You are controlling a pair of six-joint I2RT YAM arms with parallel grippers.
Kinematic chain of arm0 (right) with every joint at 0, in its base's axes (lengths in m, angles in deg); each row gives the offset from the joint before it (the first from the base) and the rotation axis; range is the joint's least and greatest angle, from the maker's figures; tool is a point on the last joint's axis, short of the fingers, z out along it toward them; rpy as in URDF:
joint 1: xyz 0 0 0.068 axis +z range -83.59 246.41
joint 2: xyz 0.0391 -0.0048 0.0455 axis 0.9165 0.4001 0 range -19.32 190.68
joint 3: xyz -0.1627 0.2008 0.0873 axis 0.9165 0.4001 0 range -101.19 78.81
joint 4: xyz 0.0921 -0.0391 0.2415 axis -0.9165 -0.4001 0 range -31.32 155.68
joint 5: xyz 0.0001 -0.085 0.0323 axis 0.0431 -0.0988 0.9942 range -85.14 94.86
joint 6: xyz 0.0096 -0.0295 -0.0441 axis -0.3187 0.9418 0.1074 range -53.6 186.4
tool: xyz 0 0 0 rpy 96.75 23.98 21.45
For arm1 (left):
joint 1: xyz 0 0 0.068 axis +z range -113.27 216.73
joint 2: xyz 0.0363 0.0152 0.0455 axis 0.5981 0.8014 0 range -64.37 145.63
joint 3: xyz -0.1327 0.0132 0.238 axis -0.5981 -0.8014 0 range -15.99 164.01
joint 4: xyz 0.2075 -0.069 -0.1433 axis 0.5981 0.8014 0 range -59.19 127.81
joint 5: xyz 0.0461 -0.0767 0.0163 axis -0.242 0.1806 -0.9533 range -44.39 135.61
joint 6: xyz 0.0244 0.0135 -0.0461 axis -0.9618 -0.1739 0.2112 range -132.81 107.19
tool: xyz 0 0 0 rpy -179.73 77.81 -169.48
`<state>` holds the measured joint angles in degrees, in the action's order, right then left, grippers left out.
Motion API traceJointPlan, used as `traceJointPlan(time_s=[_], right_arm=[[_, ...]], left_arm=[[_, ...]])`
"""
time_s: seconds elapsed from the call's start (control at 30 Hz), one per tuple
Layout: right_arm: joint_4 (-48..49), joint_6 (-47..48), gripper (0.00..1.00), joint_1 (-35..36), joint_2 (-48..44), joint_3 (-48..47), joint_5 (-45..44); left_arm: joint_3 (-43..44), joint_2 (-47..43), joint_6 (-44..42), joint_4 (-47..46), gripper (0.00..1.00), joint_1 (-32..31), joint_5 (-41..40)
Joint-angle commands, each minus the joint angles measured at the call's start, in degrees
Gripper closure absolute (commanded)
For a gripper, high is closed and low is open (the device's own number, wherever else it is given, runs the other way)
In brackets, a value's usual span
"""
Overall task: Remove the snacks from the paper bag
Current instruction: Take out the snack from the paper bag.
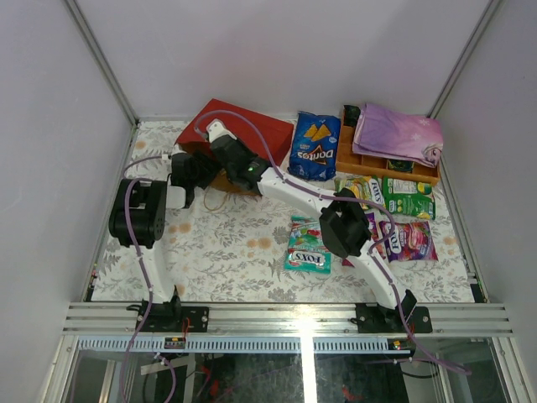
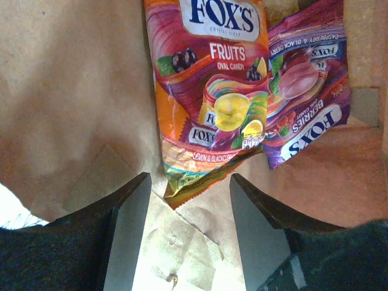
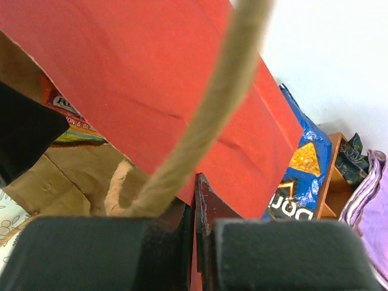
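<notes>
The red paper bag [image 1: 252, 124] lies on its side at the far left of the table, mouth toward the arms. My left gripper [image 2: 189, 182] is inside it on the brown kraft floor. It is open, with the lower corner of an orange Fox's Fruits pack [image 2: 209, 91] between its fingertips, untouched. A purple Fox's Berries pack [image 2: 309, 103] lies beside that one. My right gripper [image 3: 195, 182] is shut on the bag's red rim [image 3: 182, 79], and the string handle [image 3: 206, 121] crosses in front. Outside lie the blue Doritos bag [image 1: 315, 147] and teal [image 1: 308, 245], green [image 1: 407, 197] and pink [image 1: 409, 239] packs.
An orange wooden tray [image 1: 357, 161] stands at the far right with a folded purple cloth [image 1: 396, 133] on it. A small yellow pack [image 1: 357, 186] lies just in front of the tray. The right arm's elbow [image 1: 344, 227] hangs over the packs at mid-table.
</notes>
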<state>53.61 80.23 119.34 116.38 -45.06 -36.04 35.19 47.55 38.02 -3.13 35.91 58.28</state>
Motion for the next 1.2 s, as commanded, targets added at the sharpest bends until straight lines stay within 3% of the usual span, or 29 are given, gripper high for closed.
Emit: traceJointPlan(time_s=[0.0,0.27,0.47,0.63,0.8,1.03,1.17], right_arm=[[2.16,-2.5,1.0,0.42,-4.95,0.88,1.92],[2.95,-3.31,1.0,0.49,-5.9,2.45,2.89],[4.62,-3.35,1.0,0.45,-6.8,4.3,3.29],[5.27,-3.1,1.0,0.44,-6.87,4.84,2.91],[5.61,-3.4,1.0,0.48,-6.92,4.81,2.1],[6.01,-3.53,1.0,0.36,-6.94,4.87,0.77],[6.18,-4.37,1.0,0.07,-7.07,5.04,0.55]], left_arm=[[3.19,0.83,-3.22,3.56,0.46,-1.68,-7.37],[7.17,5.09,-2.2,5.63,0.48,-3.76,-9.05],[8.4,6.73,-1.18,4.68,0.61,-4.35,-8.62],[7.52,4.82,-1.67,4.26,0.78,-4.5,-8.39],[3.05,-0.04,-3.09,2.64,1.0,-4.51,-8.28],[-10.26,-14.05,-5.03,2.14,1.0,-4.55,-6.86],[-17.21,-25.23,-6.77,6.43,1.0,-4.52,-5.55]])
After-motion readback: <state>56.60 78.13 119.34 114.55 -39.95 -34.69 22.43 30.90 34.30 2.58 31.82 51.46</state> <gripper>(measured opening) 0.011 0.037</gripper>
